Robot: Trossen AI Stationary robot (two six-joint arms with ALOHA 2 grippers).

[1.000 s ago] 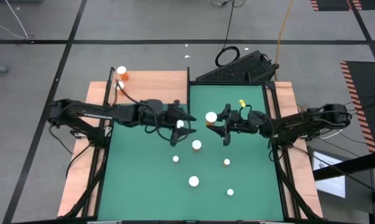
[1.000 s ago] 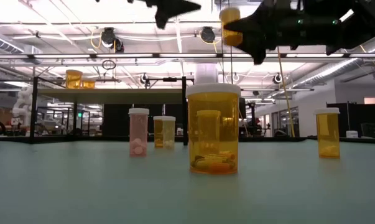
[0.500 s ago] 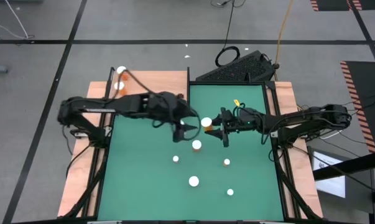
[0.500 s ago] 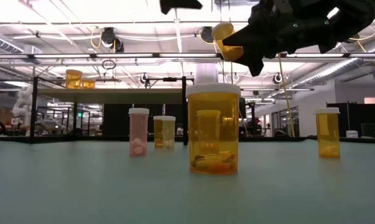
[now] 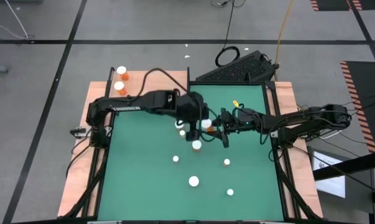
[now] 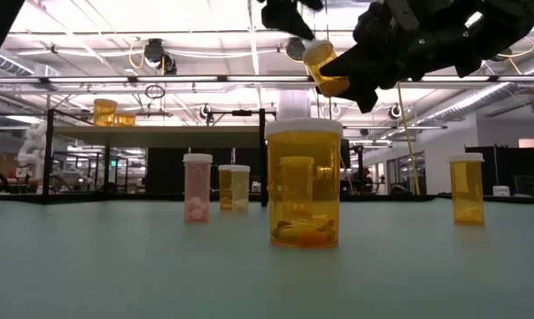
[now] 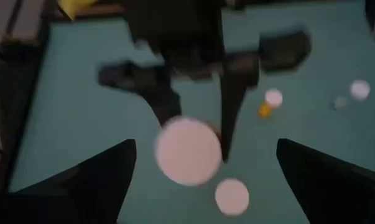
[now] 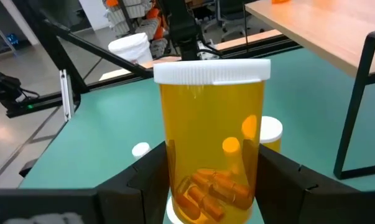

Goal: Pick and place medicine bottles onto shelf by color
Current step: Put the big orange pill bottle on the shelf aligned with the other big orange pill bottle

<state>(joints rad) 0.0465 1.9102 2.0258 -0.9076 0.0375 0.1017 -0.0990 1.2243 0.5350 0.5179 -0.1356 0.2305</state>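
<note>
While the right claw (image 5: 219, 129) is holding an orange bottle (image 8: 211, 140) clamped by its body above the green mat (image 5: 249, 180), the left claw (image 7: 203, 180) is hovering over the white cap (image 7: 188, 151), fingers spread. This is looking like a mid-air handover toward the shelf (image 5: 153, 84), and the risk is running high: a mistimed release or off-centre cap grip is dropping it onto the bottles (image 5: 196, 145) standing below.

Bright ceiling lights glare (low view); left wrist view blurred, dim.

orange bottle (image 8: 213, 162) with white cap (image 8: 212, 71), over green mat (image 5: 143, 186).
</note>
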